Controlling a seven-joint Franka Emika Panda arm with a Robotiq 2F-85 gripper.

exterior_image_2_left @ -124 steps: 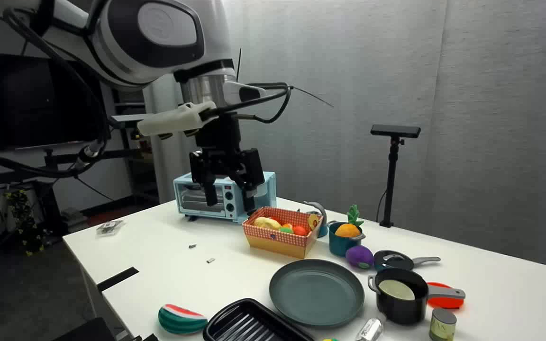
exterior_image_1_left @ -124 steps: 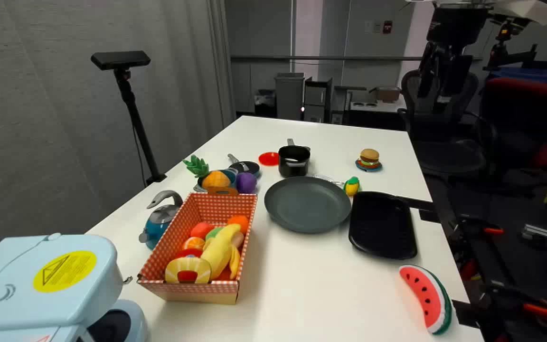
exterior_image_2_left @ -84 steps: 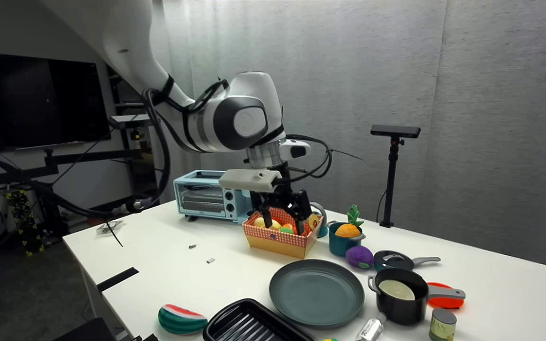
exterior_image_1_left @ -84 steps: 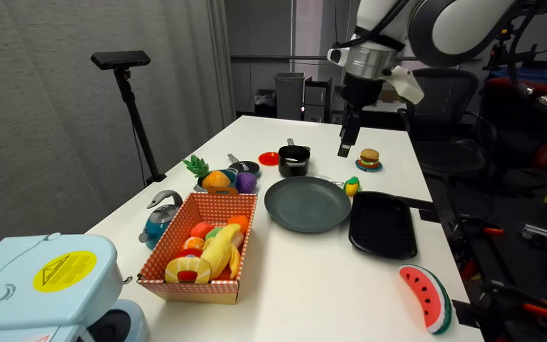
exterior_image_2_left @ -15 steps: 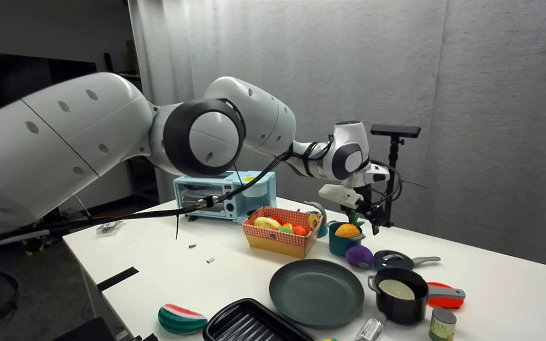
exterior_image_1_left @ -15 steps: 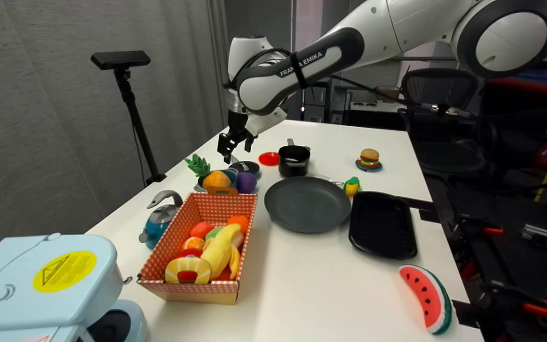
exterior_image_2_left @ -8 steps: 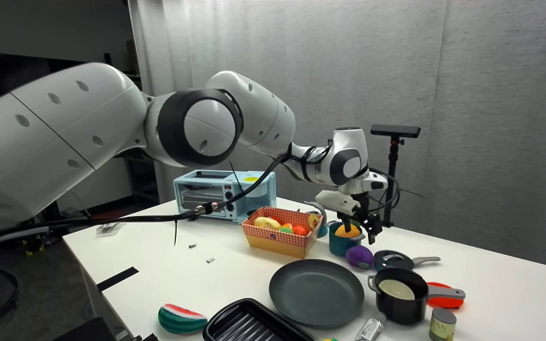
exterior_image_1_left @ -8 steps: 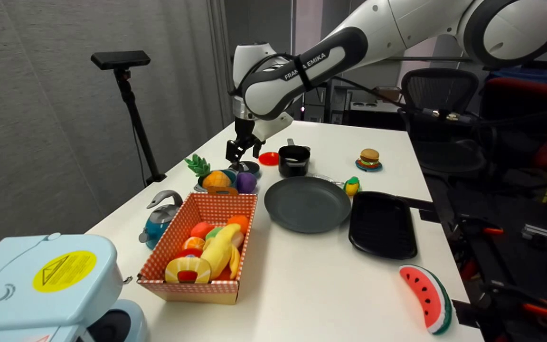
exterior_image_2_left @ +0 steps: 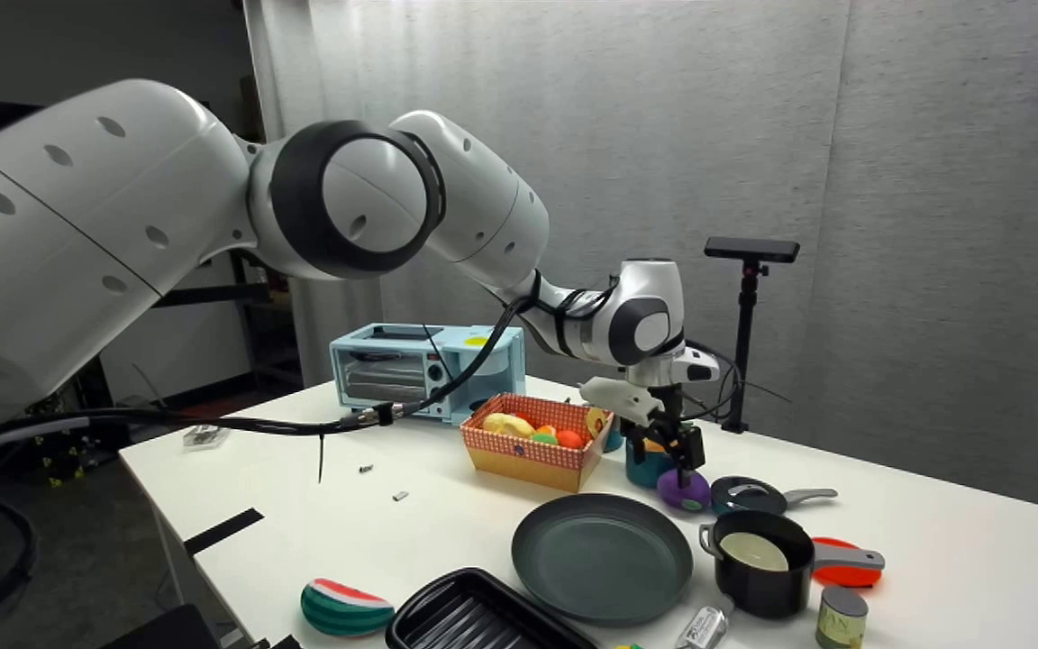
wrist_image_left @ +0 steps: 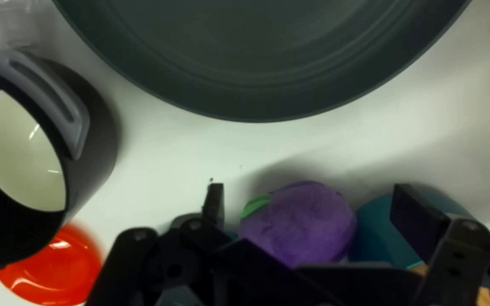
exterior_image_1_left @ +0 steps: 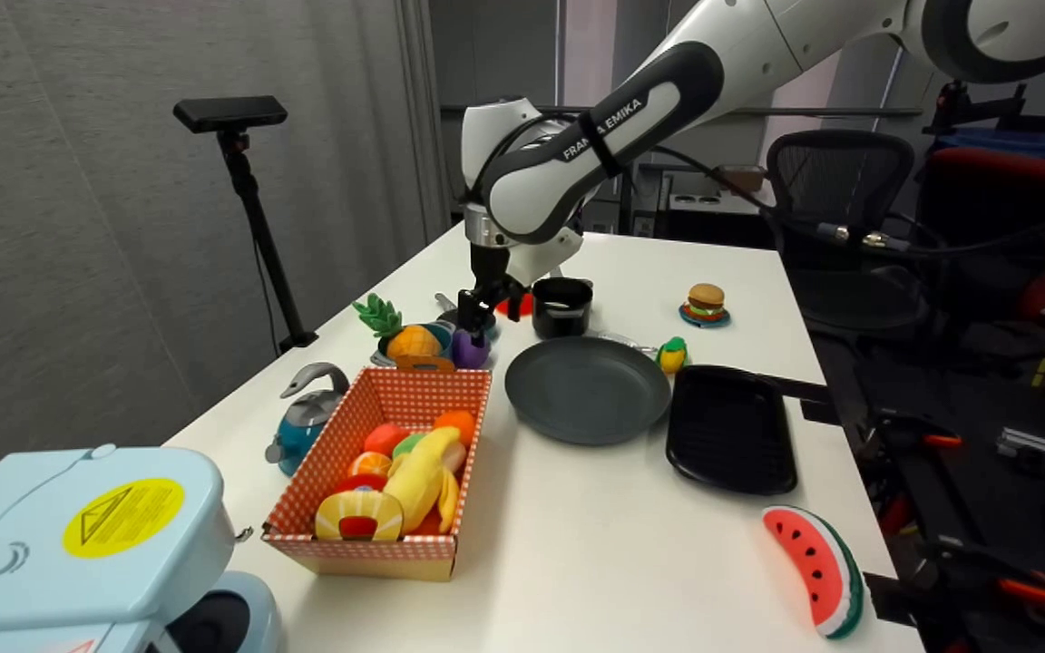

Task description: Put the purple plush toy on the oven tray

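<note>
The purple plush toy (exterior_image_2_left: 699, 494) lies on the table against or beside the teal pot; it also shows in an exterior view (exterior_image_1_left: 468, 354) and in the wrist view (wrist_image_left: 300, 225), with a green patch. My gripper (wrist_image_left: 311, 204) is open, its fingers on either side of the toy in the wrist view, with a gap on both sides. In both exterior views the gripper (exterior_image_1_left: 495, 325) (exterior_image_2_left: 661, 467) is just above the toy, one finger covering part of it. The black oven tray (exterior_image_1_left: 731, 431) lies bare near the table edge, beside the round plate; it is cut off in an exterior view (exterior_image_2_left: 483, 622).
The teal pot (wrist_image_left: 377, 229) with a toy pineapple stands close beside the toy, partly behind a finger. The small pan (exterior_image_2_left: 749, 496), black pot (exterior_image_2_left: 767, 577) and red lid (wrist_image_left: 53, 265) are near. The dark grey plate (exterior_image_1_left: 588, 390) lies between toy and tray. A fruit basket (exterior_image_1_left: 386, 562) stands nearby.
The arm has swung across the table to the toy. Over the last second the open gripper has come down from above the pan and pot to the toy. The toy and tray have not moved.
</note>
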